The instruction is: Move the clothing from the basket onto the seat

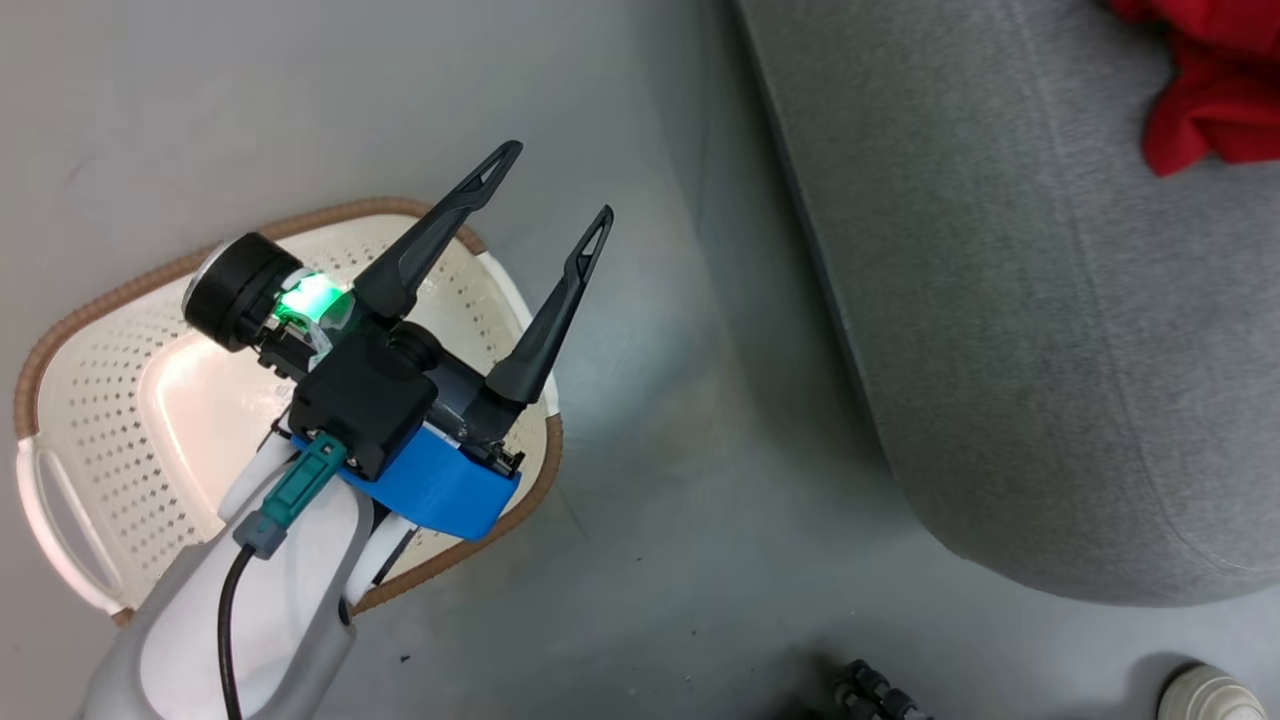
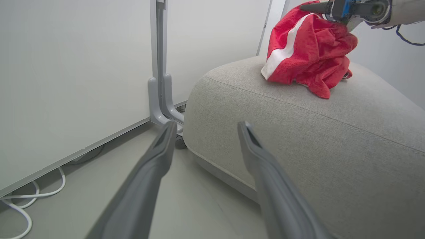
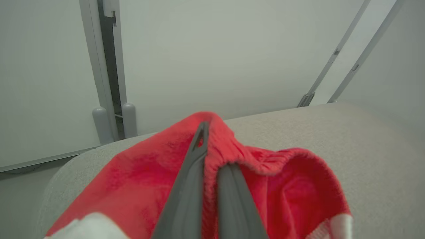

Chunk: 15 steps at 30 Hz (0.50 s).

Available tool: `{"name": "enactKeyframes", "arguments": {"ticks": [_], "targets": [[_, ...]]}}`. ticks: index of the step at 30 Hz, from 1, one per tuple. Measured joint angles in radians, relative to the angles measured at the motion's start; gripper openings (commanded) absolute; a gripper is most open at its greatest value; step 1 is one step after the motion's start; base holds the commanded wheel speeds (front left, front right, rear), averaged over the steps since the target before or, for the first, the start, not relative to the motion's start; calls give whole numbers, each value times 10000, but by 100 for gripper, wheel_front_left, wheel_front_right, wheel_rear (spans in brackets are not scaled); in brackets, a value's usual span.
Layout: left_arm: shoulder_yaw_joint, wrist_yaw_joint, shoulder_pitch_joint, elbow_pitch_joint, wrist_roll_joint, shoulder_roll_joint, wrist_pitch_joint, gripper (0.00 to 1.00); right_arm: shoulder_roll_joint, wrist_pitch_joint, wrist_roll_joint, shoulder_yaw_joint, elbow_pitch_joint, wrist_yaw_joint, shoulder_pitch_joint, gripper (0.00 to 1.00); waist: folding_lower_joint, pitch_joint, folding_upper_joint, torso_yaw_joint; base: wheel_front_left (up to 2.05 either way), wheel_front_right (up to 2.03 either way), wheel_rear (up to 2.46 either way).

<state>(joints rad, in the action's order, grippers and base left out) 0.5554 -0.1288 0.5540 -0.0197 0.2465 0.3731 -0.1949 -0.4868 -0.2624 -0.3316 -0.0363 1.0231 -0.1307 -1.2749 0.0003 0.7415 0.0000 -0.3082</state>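
Observation:
The red clothing (image 2: 308, 46) with a white stripe is bunched on top of the grey seat (image 2: 332, 132). Its upper edge is lifted, with my right gripper (image 2: 320, 7) shut on it. In the right wrist view the right gripper (image 3: 212, 156) pinches a fold of the clothing (image 3: 282, 186) between its dark fingers. My left gripper (image 1: 557, 182) hangs open and holds nothing above the cream basket (image 1: 100, 400), whose visible inside is bare. The left wrist view has the left gripper (image 2: 207, 125) pointing at the seat's rounded end. A corner of the clothing (image 1: 1210, 90) lies on the seat (image 1: 1050, 300).
White partition panels stand behind the seat, with a grey post and foot (image 2: 159, 93) near its end. White cables (image 2: 30, 196) lie on the floor by the panel. A pale shoe (image 1: 1210, 695) and a dark ribbed object (image 1: 870, 690) sit at the head view's bottom edge.

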Motion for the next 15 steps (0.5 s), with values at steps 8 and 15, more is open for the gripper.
{"name": "enactKeyframes", "arguments": {"ticks": [8, 15], "targets": [[40, 38, 26, 198, 71, -15, -142, 100, 665, -2, 934, -991, -328, 0, 949, 0, -1, 241, 0, 390, 0, 0, 0], [73, 88, 25, 554, 111, -184, -337, 100, 1003, -2, 1534, -1463, -431, 0, 1391, 100, -1, -122, 0, 423, 0, 0, 0]]}}
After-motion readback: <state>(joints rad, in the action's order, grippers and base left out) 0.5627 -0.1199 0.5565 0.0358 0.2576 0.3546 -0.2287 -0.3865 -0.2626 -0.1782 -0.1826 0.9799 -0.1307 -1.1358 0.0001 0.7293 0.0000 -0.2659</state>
